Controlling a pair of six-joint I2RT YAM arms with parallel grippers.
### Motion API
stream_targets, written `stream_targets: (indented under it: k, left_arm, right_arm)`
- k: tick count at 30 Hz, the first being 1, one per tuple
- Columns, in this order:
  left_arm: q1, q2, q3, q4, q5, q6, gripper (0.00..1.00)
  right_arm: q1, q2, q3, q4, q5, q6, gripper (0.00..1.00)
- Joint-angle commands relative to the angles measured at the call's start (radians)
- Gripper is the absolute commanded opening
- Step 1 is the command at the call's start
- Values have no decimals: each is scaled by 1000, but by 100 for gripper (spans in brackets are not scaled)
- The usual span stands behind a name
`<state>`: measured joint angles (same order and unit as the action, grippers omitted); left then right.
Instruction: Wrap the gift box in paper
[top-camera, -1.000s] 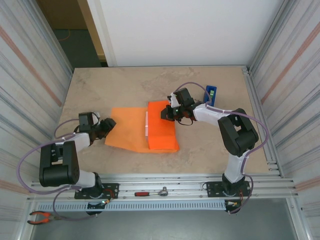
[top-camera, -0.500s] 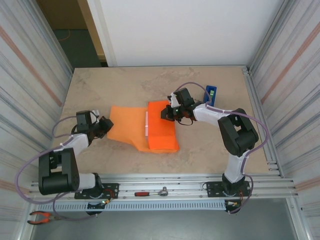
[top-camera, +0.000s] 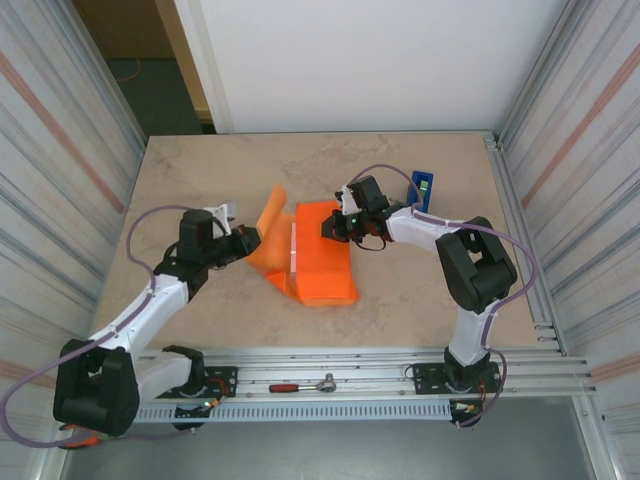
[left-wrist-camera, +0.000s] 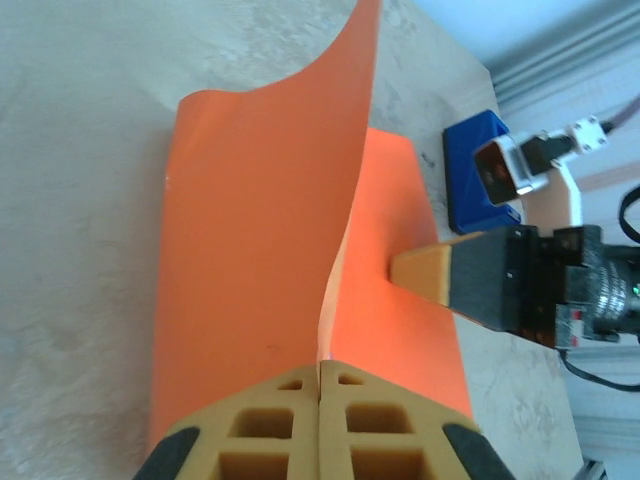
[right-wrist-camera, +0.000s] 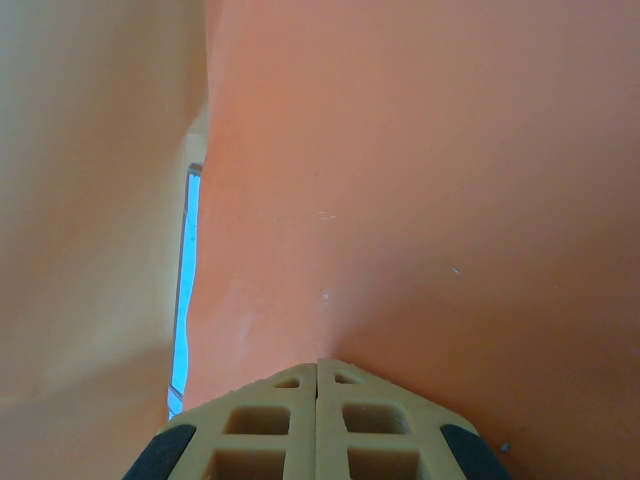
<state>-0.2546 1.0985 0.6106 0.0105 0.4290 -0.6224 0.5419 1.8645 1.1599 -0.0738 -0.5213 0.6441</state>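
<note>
Left gripper (top-camera: 245, 240) clamped on the orange paper (top-camera: 325, 270), centre table.
Its left flap stands raised; the gift box (top-camera: 293, 250) lies under the fold, one pale edge showing. Right gripper (top-camera: 330, 228), fingers together, presses the fold's far end; blue tape dispenser (top-camera: 422, 186) beyond, right.

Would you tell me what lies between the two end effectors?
Top view: a raised flap of the paper stands between them; the left end effector pinches its edge, the right end effector presses the folded part.
</note>
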Motion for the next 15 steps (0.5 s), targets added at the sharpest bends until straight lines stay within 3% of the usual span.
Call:
stream_targets:
  k: [1, 6, 9, 15]
  left_arm:
    - [-24, 1, 83, -113, -92, 59, 0]
    - [-24, 45, 191, -353, -266, 159, 0]
    - [-13, 61, 204, -414, -336, 197, 0]
    - [53, 68, 89, -316, -182, 127, 16]
  right_arm:
    - [23, 77, -51, -75, 60, 4, 0]
    - [24, 76, -52, -73, 61, 5, 0]
    - [24, 77, -53, -72, 61, 6, 0]
    - [24, 76, -52, -72, 61, 6, 0]
